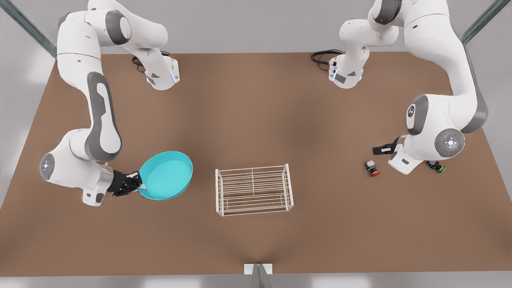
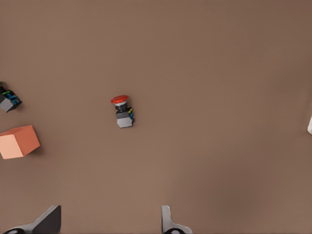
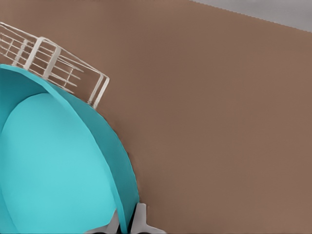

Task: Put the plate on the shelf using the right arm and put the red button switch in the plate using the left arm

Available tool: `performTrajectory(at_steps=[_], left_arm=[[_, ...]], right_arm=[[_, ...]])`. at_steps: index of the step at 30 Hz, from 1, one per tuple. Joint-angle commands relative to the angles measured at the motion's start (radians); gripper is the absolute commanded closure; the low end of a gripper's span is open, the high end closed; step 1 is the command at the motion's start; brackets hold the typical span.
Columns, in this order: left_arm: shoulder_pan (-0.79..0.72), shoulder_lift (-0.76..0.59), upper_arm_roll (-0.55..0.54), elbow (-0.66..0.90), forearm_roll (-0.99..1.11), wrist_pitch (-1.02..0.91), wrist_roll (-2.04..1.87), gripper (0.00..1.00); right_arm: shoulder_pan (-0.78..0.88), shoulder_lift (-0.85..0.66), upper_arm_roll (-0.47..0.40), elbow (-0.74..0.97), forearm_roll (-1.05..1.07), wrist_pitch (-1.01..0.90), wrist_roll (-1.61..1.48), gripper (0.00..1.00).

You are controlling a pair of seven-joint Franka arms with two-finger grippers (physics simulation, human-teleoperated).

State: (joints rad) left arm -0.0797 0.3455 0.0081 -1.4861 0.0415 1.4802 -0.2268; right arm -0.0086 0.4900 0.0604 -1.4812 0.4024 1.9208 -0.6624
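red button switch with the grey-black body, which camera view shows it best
The left wrist view: the tiny grey-black switch with the round red cap lies alone on the brown table, cap and body distinct. The front view shows it as a small speck beside the arm at the front view's right.

right end effector [image 1: 138,185] at front view's left, clamped on plate [image 1: 166,175] rim; shelf [image 1: 253,190] beyond plate, apart, on tabletop [image 1: 256,120]. left end effector [image 2: 109,222] above tabletop, fingers spread; red button switch [image 2: 123,111] ahead of it; orange cube [image 2: 18,141] and second switch [image 2: 8,99] off to side.
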Motion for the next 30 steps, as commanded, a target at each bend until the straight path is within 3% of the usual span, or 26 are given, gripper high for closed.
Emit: performTrajectory(at_steps=[1, 5, 12, 19, 30], left_arm=[[0.008, 0.041, 0.003, -0.016, 0.000, 0.175, -0.002, 0.00], [0.017, 0.049, 0.053, -0.293, -0.051, 0.512, -0.035, 0.00], [0.020, 0.040, 0.081, -0.620, -0.077, 1.045, -0.040, 0.00], [0.026, 0.046, 0.099, -0.684, -0.077, 1.034, 0.020, 0.00], [0.029, 0.128, 0.099, -0.694, -0.078, 1.072, 0.020, 0.00]], right_arm=[[0.056, 0.001, 0.001, 0.035, 0.000, -0.092, 0.328, 0.79], [0.190, 0.081, 0.001, 0.206, 0.035, -0.092, 0.579, 0.79], [0.323, 0.249, 0.007, 0.437, 0.039, -0.028, 0.816, 0.79], [0.389, 0.312, 0.004, 0.437, 0.035, 0.092, 0.863, 0.79], [0.409, 0.338, -0.001, 0.414, 0.021, 0.124, 0.846, 0.79]])
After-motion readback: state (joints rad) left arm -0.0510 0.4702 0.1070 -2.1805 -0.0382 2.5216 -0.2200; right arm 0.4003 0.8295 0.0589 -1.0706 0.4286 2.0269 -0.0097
